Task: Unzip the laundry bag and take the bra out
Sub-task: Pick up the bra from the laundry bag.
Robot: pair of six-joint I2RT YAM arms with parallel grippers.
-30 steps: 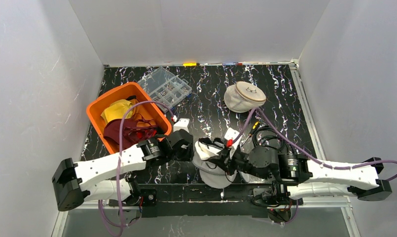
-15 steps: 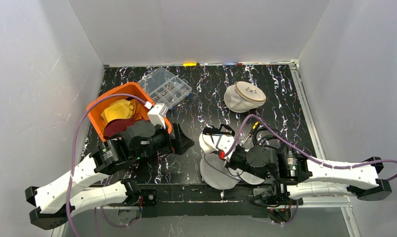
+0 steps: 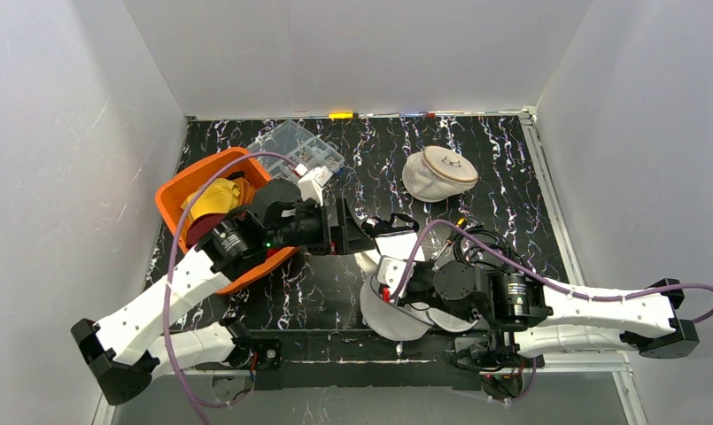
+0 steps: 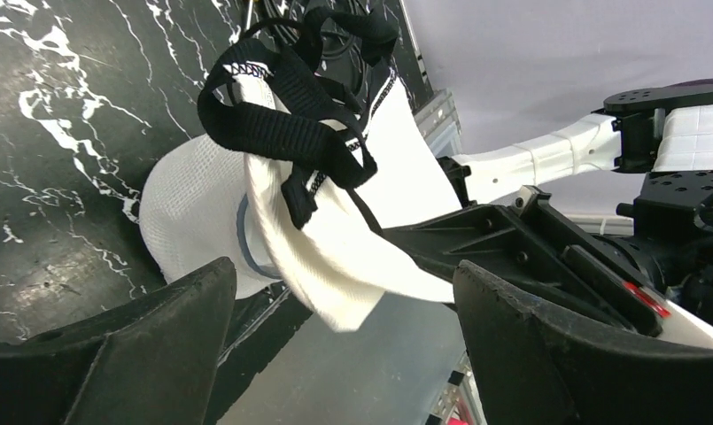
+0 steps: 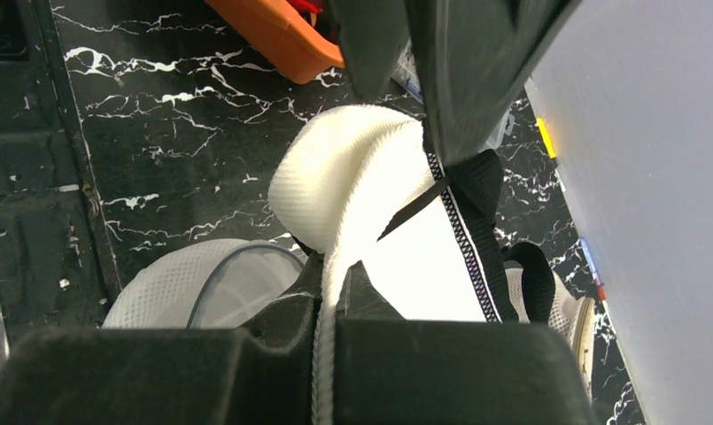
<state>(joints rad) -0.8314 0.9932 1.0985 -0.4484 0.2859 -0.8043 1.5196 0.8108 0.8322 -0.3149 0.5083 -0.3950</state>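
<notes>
white walls on three sides, black marble-look desk [image 3: 503,177] underneath. closest in, right at the near edge by the arm bases: white mesh laundry bag [image 3: 390,317], lying flat, hoop of the mouth gaping open in the right wrist view. directly over it, right gripper [image 5: 335,274] pinched tight on the padded white edge of the bra [image 3: 404,243], fabric squeezed between the jaws with no gap. bra white with black straps, held up off the desk above the bag rather than down inside it, straps looped and bunched on top. can't tell whether any bit of it hangs back into the mouth.

next out, left gripper [image 4: 342,274] reaching in from the left, spread wide with nothing in it, one finger on either side of the lower bra cup in the left wrist view, no contact visible. tangle of black cables [image 3: 476,241] on the desk just right of the bra.

further back on the left, orange bin [image 3: 168,197] partly hidden behind the left arm, yellow and dark red clothes inside. clear organiser box [image 3: 286,142] just beside the bin's far corner, little compartments, contents too small to make out.

far right of centre, well apart from everything else: second bag [image 3: 439,173], round, white mesh with a beige top face.
</notes>
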